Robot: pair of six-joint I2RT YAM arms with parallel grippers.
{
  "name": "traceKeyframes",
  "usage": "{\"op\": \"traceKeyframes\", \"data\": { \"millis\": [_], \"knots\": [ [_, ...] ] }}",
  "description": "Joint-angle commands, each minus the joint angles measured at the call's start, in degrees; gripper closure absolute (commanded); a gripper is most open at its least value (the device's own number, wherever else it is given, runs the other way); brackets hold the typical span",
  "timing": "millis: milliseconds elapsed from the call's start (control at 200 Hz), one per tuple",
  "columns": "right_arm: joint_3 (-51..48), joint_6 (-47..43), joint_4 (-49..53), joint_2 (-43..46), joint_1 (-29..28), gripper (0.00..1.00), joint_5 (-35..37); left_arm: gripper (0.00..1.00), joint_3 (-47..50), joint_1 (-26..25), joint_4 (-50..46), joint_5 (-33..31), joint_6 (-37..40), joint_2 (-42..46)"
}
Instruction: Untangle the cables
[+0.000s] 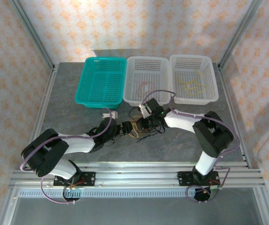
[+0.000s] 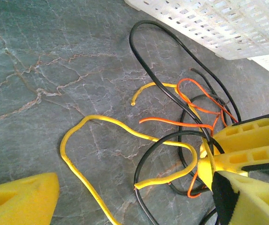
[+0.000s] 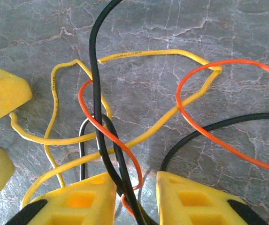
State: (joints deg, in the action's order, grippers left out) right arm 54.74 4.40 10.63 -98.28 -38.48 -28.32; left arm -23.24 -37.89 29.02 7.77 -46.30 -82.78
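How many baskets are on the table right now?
3, side by side along the far edge in the top view: a teal basket on the left, a middle white basket, and a right white basket.

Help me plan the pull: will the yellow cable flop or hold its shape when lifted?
Probably holds some shape: the yellow cable keeps kinked bends. Likely light, being thin. May drag the black cable crossing it.
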Motion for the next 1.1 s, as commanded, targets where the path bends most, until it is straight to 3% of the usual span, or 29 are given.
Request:
{"op": "traceKeyframes", "data": {
  "millis": [0,275,521,811,1096],
  "knots": [
    [0.9,0.0,-1.1,0.3,-0.3,0.77,0.0,0.14,-1.8,-0.4,0.7,-0.8,-0.1,-0.3],
    [-0.1,0.5,0.0,6.2,-0.3,0.98,1.7,0.16,-2.1,-0.4,1.0,-0.6,0.2,-0.5],
    [-0.7,1.2,-0.2,7.8,-0.3,1.00,1.5,0.18,-3.2,-0.4,2.0,2.2,1.4,-1.7],
    [-1.5,1.4,0.5,8.6,-0.3,1.00,4.2,0.44,-4.2,-0.4,-1.5,0.6,2.2,-0.6],
    [-1.3,2.4,1.0,7.8,0.0,1.00,7.9,0.71,-3.9,-0.4,-1.8,4.2,5.5,1.5]
  ]
}}
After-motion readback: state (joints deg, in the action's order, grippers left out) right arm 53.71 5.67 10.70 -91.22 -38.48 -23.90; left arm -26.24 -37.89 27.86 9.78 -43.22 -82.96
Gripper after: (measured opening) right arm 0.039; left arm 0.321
